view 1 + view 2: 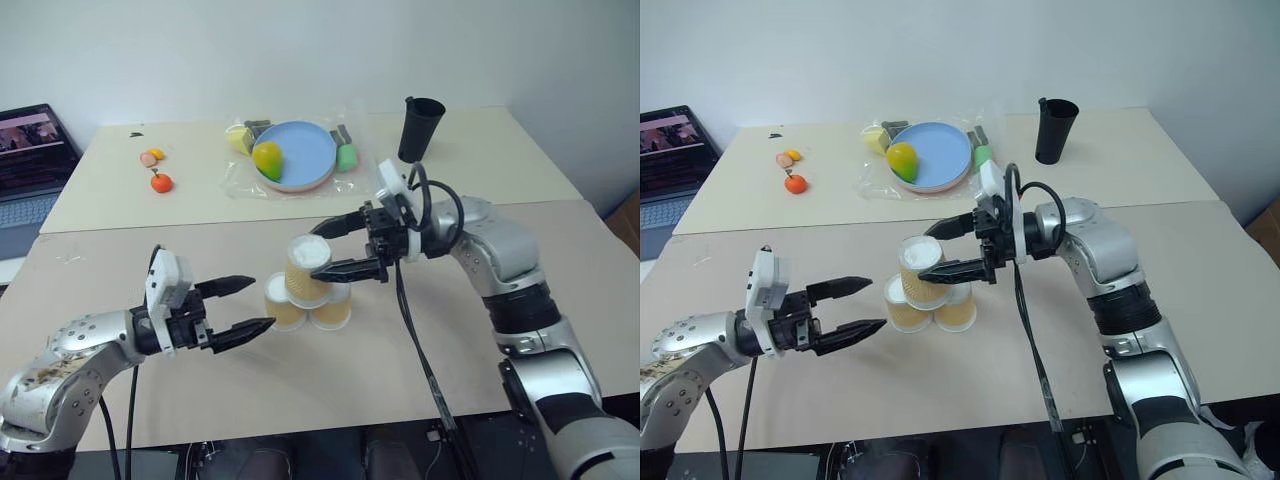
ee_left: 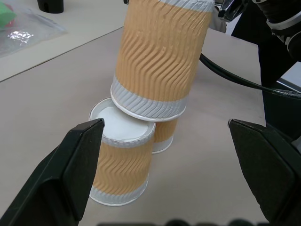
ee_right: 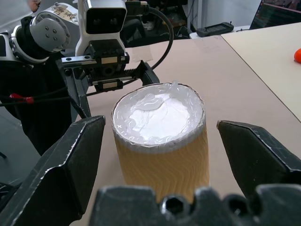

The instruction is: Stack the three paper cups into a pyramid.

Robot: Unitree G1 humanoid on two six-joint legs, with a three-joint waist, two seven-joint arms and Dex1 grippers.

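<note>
Left eye view: pyramid (image 1: pixel 305 290) at frame centre on worktop (image 1: pixel 300 390); right end effector (image 1: pixel 335 250) released, jaws straddling top cup (image 1: pixel 306 268); left end effector (image 1: pixel 245 305) released, lower left. Blue plate (image 1: pixel 305 145) upper centre holds yellow-green fruit (image 1: pixel 266 158). Left wrist view: rear base cup (image 2: pixel 162 136) mostly hidden.

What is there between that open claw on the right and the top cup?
Nothing visible. The right gripper is open with a finger on either side of the top cup, a gap showing on both sides. The cup already sits on the two lower cups.
</note>
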